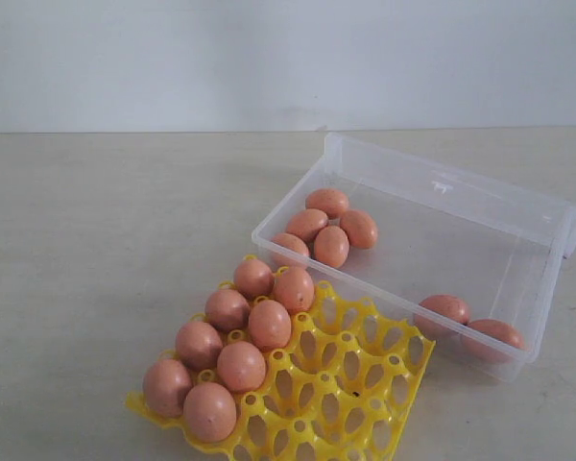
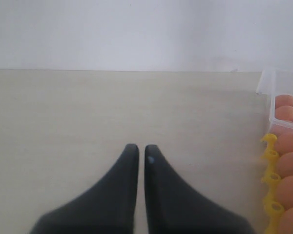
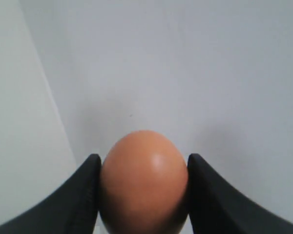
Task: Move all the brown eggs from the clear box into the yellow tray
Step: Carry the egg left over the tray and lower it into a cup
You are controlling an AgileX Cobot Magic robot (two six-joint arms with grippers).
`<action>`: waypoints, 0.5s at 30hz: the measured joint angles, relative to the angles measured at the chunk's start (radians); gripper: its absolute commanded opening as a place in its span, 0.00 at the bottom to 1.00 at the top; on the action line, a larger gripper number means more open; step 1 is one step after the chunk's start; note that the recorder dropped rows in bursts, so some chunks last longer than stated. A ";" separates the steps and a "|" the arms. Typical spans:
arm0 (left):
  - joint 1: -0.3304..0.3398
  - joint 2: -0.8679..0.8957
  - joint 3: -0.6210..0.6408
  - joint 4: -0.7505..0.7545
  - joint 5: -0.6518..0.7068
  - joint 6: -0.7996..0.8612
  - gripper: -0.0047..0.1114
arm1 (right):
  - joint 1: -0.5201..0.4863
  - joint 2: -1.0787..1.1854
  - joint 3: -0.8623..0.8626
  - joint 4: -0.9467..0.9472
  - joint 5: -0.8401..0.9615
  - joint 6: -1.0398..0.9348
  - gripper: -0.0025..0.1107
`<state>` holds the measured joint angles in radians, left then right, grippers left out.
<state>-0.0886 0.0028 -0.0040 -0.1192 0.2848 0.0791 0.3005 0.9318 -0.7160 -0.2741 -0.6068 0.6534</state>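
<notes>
Showing a pale table (image 1: 96, 250) set before a white wall (image 1: 269, 58), the exterior view takes in both containers of the task. The yellow tray (image 1: 365, 403) is laid at an angle at the near edge. Its far corner is met by the near wall of the clear box (image 1: 480, 221); whether the two touch cannot be told.

Eight brown eggs (image 1: 269, 325) are seated in the tray in two rows of four along its left side, each upright in its own cup. The cups to the right of them are open. Seven eggs are seen lying in the box: five are clustered in its far left corner, and two are lodged against its near right corner, well apart from the cluster.

In the left wrist view the left gripper (image 2: 141, 151) is held over bare table. Its dark fingers (image 2: 129, 161) are drawn together to a thin slit, and nothing is caught between them. A corner of the box, the tray's edge and a row of seated eggs are seen to one side, apart from the fingers.

In the right wrist view the right gripper (image 3: 144, 163) is clamped on one brown egg (image 3: 144, 190). The egg is pressed on either flank by a black finger, its rounded end is turned away from the wrist, and only pale wall is seen behind it.
</notes>
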 measured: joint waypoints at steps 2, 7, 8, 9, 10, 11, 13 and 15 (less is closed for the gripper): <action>0.000 0.000 0.000 0.000 0.000 0.000 0.08 | 0.000 0.000 0.000 -0.198 -0.042 0.216 0.02; 0.000 0.000 0.000 0.000 0.000 0.000 0.08 | 0.000 0.130 0.000 -0.543 -0.489 0.582 0.02; 0.000 0.000 0.000 0.000 0.000 0.000 0.08 | 0.000 0.162 0.000 -0.591 -0.525 0.592 0.02; 0.000 0.000 0.000 0.000 0.000 0.000 0.08 | 0.000 0.205 0.000 -0.643 -0.525 0.607 0.02; 0.000 0.000 0.000 0.000 0.000 0.000 0.08 | 0.000 0.243 0.000 -0.683 -0.501 0.615 0.02; 0.000 0.000 0.000 0.000 0.000 0.000 0.08 | 0.000 0.281 0.000 -0.739 -0.459 0.622 0.02; 0.000 0.000 0.000 0.000 0.000 0.000 0.08 | 0.000 0.354 0.000 -0.856 -0.390 0.643 0.02; 0.000 0.000 0.000 0.000 0.000 0.000 0.08 | 0.000 0.409 0.000 -1.013 -0.367 0.681 0.02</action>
<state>-0.0886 0.0028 -0.0040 -0.1192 0.2848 0.0791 0.3005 1.3408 -0.7160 -1.2866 -0.9734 1.3343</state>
